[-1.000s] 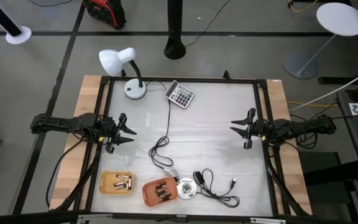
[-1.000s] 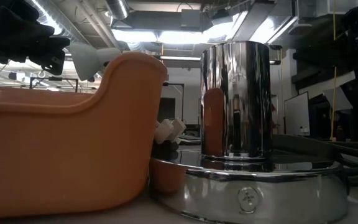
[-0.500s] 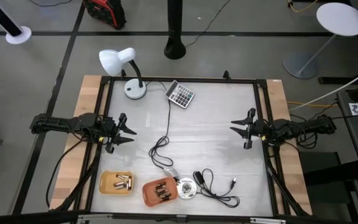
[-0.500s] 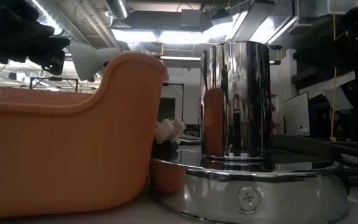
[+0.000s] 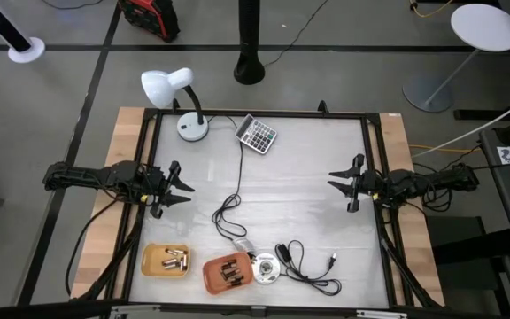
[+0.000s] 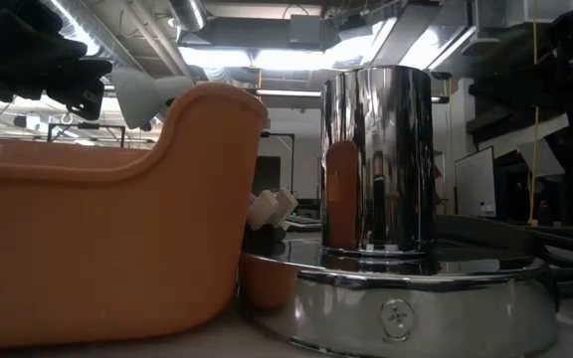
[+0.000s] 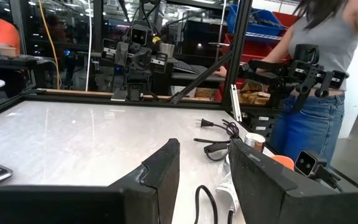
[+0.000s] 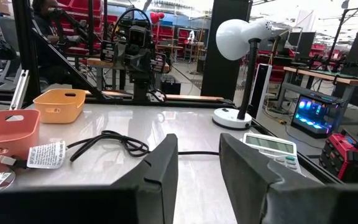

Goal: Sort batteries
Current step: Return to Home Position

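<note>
Dark left gripper (image 5: 181, 188) and right gripper (image 5: 336, 182) hover empty, both part open, at opposite sides; a low sweep might snag the thin black looping cable (image 5: 240, 173).

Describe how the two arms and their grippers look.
The left arm and right arm are dark, slim and jointed, with what look like black cables along them. The left gripper and right gripper each have two matte black fingers, broad, angular and wedge-shaped, with flat inner faces. No markings show on them.
</note>
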